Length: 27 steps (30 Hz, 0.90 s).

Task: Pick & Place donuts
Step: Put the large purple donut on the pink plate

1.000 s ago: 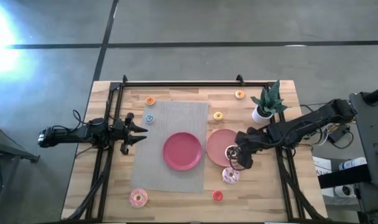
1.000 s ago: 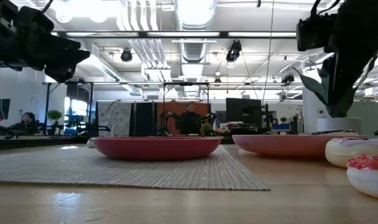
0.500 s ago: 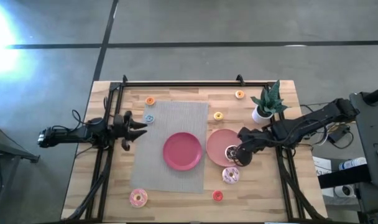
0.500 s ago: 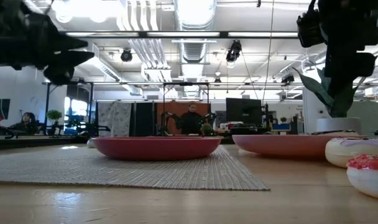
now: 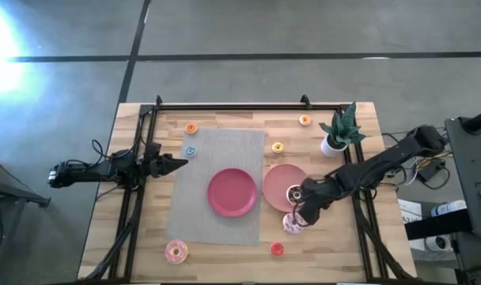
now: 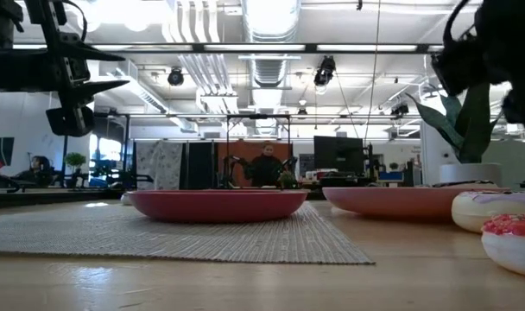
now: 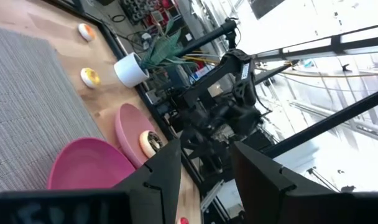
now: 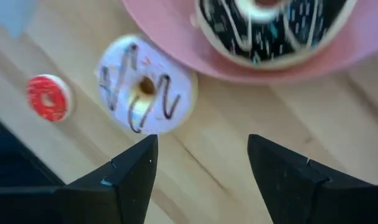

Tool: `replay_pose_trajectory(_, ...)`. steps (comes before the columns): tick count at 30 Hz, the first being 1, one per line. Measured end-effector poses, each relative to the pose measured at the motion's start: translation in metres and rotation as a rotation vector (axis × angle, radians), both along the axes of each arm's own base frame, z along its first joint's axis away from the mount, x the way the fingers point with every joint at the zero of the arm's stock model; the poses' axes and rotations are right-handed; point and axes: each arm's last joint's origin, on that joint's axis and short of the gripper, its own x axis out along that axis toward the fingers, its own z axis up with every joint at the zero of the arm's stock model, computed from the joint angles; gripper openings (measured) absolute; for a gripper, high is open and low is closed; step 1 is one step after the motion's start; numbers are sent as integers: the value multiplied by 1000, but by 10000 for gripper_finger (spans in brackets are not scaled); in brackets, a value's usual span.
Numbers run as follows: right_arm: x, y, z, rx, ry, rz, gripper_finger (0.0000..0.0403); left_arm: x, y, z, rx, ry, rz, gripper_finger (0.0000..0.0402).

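A chocolate-brown donut [image 5: 295,195] [image 8: 276,25] lies on the lighter pink plate [image 5: 277,180]. A pink-frosted donut [image 5: 291,226] [image 8: 145,93] rests on the wood just near of that plate. My right gripper [image 5: 299,212] [image 8: 201,165] hovers open above this donut and touches nothing. A second pink donut [image 5: 176,252] lies near the table's near-left corner. A tiny red one [image 5: 277,248] [image 8: 48,98] lies near the near edge. My left gripper [image 5: 176,165] [image 7: 204,171] waits open at the mat's left edge, pointing right.
A grey mat [image 5: 219,158] carries a darker pink plate [image 5: 232,191]. Tiny donuts lie farther back: orange [image 5: 191,128], blue [image 5: 190,150], yellow [image 5: 278,147], orange [image 5: 304,120]. A potted plant [image 5: 338,133] stands at the far right. A black frame [image 5: 225,106] rims the table.
My right gripper has moved from over the lighter plate toward the table's near edge and now stands over the pink-frosted donut beside the plate. My left gripper has rolled about its own axis while staying at the mat's left edge. No donut has moved.
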Motion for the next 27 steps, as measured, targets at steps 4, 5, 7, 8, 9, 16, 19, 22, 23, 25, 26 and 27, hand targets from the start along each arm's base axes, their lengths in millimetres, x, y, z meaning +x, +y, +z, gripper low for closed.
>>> replay_pose_trajectory(4, 7, 12, -11, 42, 41, -66, 240, 0, 0, 0, 0, 0, 0, 117)
replay_pose_trajectory(5, 8, 15, -14, 49, 45, -83, 240, 0, 0, 0, 0, 0, 0, 117)
replay_pose_trajectory(7, 12, 21, -19, 54, 52, -112, 240, 0, 0, 0, 0, 0, 0, 117)
replay_pose_trajectory(8, 13, 23, -23, 49, 68, -122, 240, 0, 0, 0, 0, 1, 0, 117)
replay_pose_trajectory(9, 13, 24, -27, 40, 86, -126, 240, 0, 0, 0, 0, 1, 0, 117)
replay_pose_trajectory(16, 23, 31, -43, 14, 69, -175, 240, 0, 0, 0, 0, 1, 0, 117)
replay_pose_trajectory(19, 26, 34, -41, 39, 35, -191, 240, 0, 0, 0, -3, 1, -1, 117)
replay_pose_trajectory(22, 24, 35, -36, 58, 24, -208, 240, 0, 0, 0, -9, 1, -1, 117)
replay_pose_trajectory(23, 23, 36, -34, 63, 19, -212, 240, 0, 0, 0, -15, 1, -1, 117)
replay_pose_trajectory(25, 22, 35, -31, 64, 6, -233, 240, 0, 0, 0, -23, 0, -2, 117)
replay_pose_trajectory(26, 23, 35, -31, 56, -3, -248, 240, 0, 0, 0, -23, 0, -2, 117)
replay_pose_trajectory(27, 23, 34, -31, 46, -12, -269, 240, 0, 0, 0, -23, 0, -2, 117)
